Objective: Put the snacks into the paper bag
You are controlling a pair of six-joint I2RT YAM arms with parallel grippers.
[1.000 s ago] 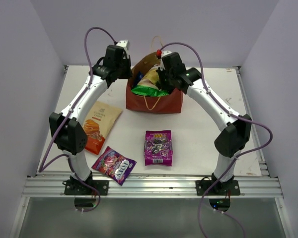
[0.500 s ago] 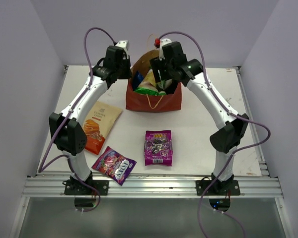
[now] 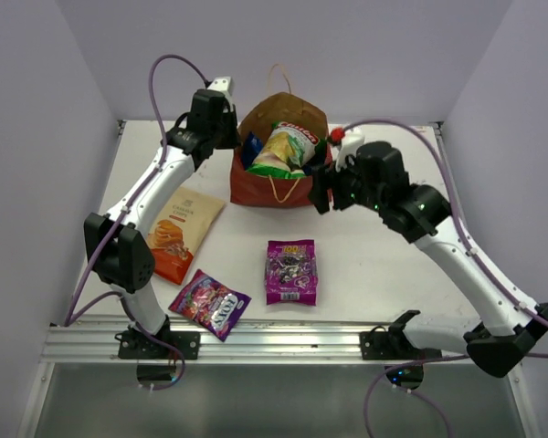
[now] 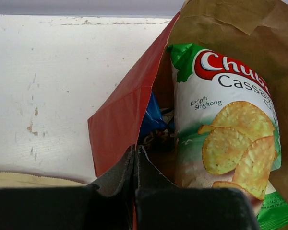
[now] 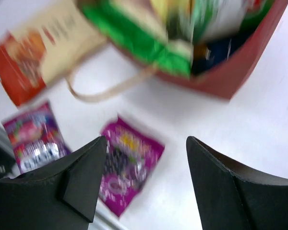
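The reddish-brown paper bag [image 3: 297, 190] stands at the back middle of the table. The green-white Chuba packet [image 3: 285, 151] pokes up out of it, and a blue packet [image 4: 151, 115] lies deeper inside. My left gripper [image 3: 232, 137] is shut on the bag's left rim [image 4: 127, 110]. My right gripper [image 3: 319, 195] hangs open and empty in front of the bag's right corner, blurred in its wrist view [image 5: 146, 140]. On the table lie the beige-orange packet [image 3: 179, 232] and two purple candy packs [image 3: 291, 271] [image 3: 210, 304].
The bag's string handle [image 3: 283, 190] droops over its front wall. An aluminium rail [image 3: 283, 342] runs along the near edge by both arm bases. Grey walls close in the left, right and back sides.
My right gripper let go of the Chuba packet inside the bag, opened, and pulled out toward the right and nearer. The packet now stands taller in the bag. The left gripper holds still.
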